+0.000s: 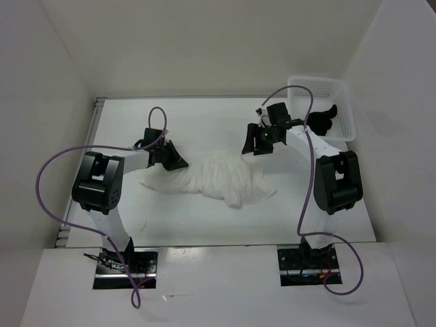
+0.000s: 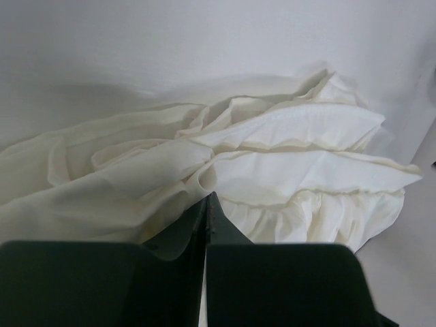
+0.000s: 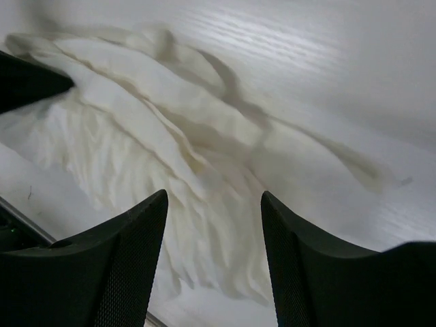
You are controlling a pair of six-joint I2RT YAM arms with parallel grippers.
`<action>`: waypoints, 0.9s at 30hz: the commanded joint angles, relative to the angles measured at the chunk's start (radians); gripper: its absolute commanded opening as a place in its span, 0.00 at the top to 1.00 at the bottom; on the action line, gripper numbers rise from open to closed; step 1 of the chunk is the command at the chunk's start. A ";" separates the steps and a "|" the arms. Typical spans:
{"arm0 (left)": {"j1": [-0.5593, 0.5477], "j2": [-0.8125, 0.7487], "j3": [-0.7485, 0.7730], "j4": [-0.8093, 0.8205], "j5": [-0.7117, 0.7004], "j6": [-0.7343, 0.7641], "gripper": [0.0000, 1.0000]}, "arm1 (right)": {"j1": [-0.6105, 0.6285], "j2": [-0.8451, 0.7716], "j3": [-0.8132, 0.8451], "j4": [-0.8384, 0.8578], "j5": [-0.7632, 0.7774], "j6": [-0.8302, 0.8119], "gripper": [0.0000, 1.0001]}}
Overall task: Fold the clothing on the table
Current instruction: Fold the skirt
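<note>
The left gripper (image 2: 208,199) has its fingers pressed together on a fold of the clothing (image 2: 272,157), though the pinched bit itself is tucked out of sight at the fingertips. The clothing lies bunched in a long wrinkled heap across the middle of the table (image 1: 204,116), its shape lost in folds. The right gripper (image 3: 214,204) hangs over the heap's right end, jaws spread, holding nothing. A basket (image 1: 340,95) at the far right corner holds a dark item (image 1: 325,119), hard to make out. Open tabletop lies beyond the heap and in front of it.
</note>
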 commanded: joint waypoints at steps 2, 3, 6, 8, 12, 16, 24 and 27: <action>0.082 -0.050 -0.004 -0.006 0.006 -0.003 0.99 | -0.034 -0.077 -0.128 0.020 0.053 0.054 0.37; 0.082 -0.050 0.005 -0.006 0.006 -0.003 0.99 | -0.034 -0.077 -0.158 0.020 0.053 0.054 0.37; 0.105 -0.050 0.005 0.003 0.015 -0.003 0.99 | -0.034 -0.086 -0.218 0.020 0.018 0.054 0.35; 0.114 -0.050 0.005 0.003 0.015 -0.003 0.99 | -0.034 -0.098 -0.252 0.029 -0.019 0.054 0.28; 0.115 -0.029 -0.006 0.014 0.035 -0.003 0.99 | -0.008 -0.098 -0.286 0.052 -0.044 0.054 0.27; 0.115 -0.020 -0.006 0.023 0.044 -0.003 0.99 | 0.004 -0.109 -0.309 0.099 -0.081 0.063 0.26; 0.115 -0.020 -0.006 0.023 0.044 -0.003 0.99 | 0.024 -0.109 -0.332 0.150 -0.070 0.074 0.15; 0.115 -0.020 -0.006 0.023 0.044 -0.003 0.99 | 0.024 -0.109 -0.332 0.150 -0.079 0.074 0.10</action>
